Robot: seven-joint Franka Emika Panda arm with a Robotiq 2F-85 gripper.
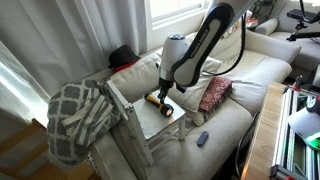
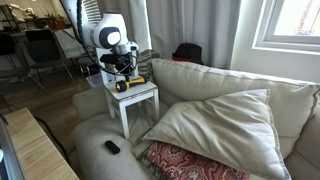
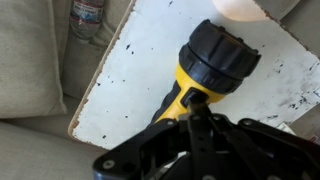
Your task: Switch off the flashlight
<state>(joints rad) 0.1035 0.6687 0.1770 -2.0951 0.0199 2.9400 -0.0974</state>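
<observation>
The flashlight (image 3: 200, 70) lies on its side on a small white chair (image 3: 130, 70). It has a yellow body and a wide black head that points away from me in the wrist view. My gripper (image 3: 194, 108) is directly above it with its fingers closed together. Their tip touches the dark switch on top of the yellow body. In both exterior views the flashlight (image 1: 157, 100) (image 2: 131, 83) shows just under the gripper (image 1: 165, 90) (image 2: 125, 72) on the chair (image 1: 163, 120) (image 2: 143, 95).
The chair stands on a beige sofa. A checked blanket (image 1: 80, 115) hangs beside it. A red patterned cushion (image 1: 214, 93) and a small dark remote (image 1: 203, 138) (image 2: 112, 147) lie on the sofa seat. A plastic bottle (image 3: 88, 12) lies past the chair edge.
</observation>
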